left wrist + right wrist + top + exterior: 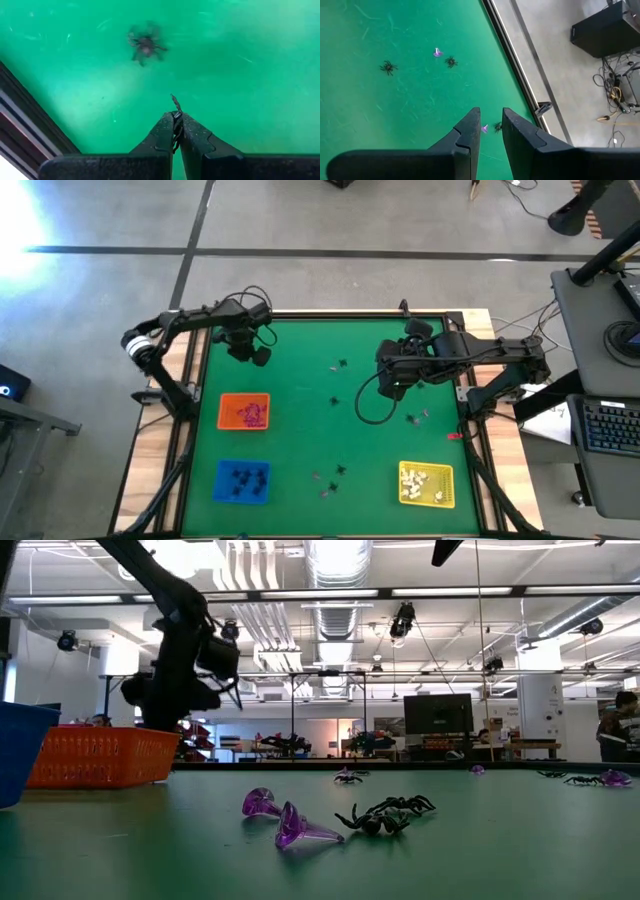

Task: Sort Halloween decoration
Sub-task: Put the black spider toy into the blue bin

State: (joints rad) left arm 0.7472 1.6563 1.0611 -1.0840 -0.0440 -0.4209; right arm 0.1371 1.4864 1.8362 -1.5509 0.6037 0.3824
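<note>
Halloween decoration lies scattered on the green mat: black spiders [388,67] [451,61], several purple pieces [437,52], and near the front edge two purple pieces [290,825] beside a black spider [385,815]. My left gripper [247,348] hangs over the mat's far left corner, pointing down, shut on a thin dark sliver [174,103]. A blurred spider [145,44] lies on the mat below it. My right gripper [393,378] hovers high over the mat's right half, slightly open, with nothing between its fingers [491,125]. My left gripper pinches a thin dark piece [175,107] between its two fingertips from above, pointing down. Only a short sliver pokes out past the tips; which trinket it belongs to I cannot tell. It is lifted clear of the mat.
An orange tray [226,402] with purple pieces and a blue tray [222,480] with black ones stand at the left. A yellow tray [447,480] with white ones stands at the near right. The mat's dark frame [30,115] runs close to the left gripper.
</note>
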